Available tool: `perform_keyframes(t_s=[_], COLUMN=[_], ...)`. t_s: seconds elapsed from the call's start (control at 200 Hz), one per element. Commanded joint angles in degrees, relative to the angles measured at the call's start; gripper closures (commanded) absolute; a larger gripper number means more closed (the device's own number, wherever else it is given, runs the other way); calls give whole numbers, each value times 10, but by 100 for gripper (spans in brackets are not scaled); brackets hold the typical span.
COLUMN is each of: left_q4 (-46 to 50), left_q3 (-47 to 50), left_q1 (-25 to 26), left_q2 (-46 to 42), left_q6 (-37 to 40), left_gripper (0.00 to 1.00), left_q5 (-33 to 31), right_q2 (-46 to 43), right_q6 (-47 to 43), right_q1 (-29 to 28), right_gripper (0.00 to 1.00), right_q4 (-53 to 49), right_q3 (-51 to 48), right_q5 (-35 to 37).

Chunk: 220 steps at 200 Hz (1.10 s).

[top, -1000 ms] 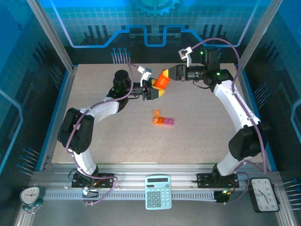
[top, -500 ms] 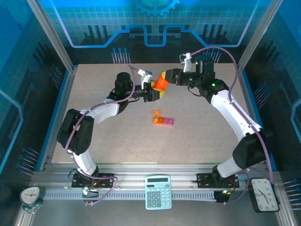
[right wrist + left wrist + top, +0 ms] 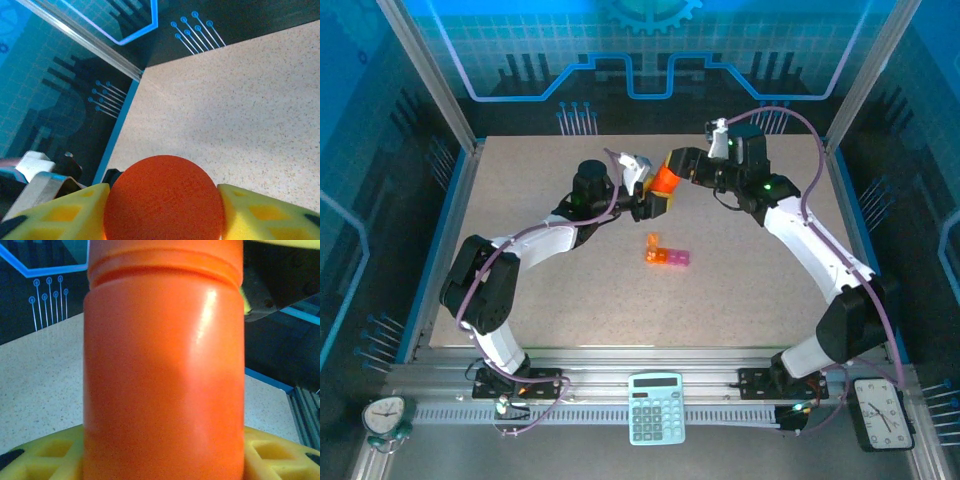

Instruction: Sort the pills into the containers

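left gripper: clamped on one end of the orange bottle, upper centre of top view | right gripper: clamped on the other end, yellow fingers touching both sides | containers: orange and pink strip on the desk, frame centre, below the bottle, apart from both grippers

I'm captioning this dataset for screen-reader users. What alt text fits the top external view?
Two robot arms jointly hold a tilted orange bottle above a speckled table, the left tool on its body, the right tool on its cap. The small orange and pink containers lie on the table nearer the arms.
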<state>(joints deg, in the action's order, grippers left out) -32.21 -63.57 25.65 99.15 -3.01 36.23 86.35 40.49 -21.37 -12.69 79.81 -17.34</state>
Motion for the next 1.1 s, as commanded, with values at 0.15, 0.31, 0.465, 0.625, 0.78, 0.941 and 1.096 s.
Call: perform_keyframes(t_s=[0.15,0.31,0.465,0.625,0.78,0.941,1.096], left_q4=[-79,-83,-86,-90,-93,-97,-97], left_q3=[-23,-27,-33,-39,-42,-43,-43], left_q1=[-8,-17,-23,-28,-28,-28,-28], left_q2=[-15,-12,-10,-7,-5,-3,-2], left_q6=[-33,-54,-85,-110,-123,-131,-134], left_gripper=[96,96,95,95,95,95,95], left_q5=[40,83,137,172,188,196,200], right_q2=[-22,-45,-40,-11,13,25,31], right_q6=[-21,-59,-94,-95,-98,-105,-100], right_q1=[43,72,101,114,102,87,84], right_gripper=[19,13,12,13,14,16,22], right_q4=[-35,4,31,62,60,48,51], right_q3=[35,15,4,11,28,39,41], right_q5=[-101,-170,-234,-308,-337,-335,-335])
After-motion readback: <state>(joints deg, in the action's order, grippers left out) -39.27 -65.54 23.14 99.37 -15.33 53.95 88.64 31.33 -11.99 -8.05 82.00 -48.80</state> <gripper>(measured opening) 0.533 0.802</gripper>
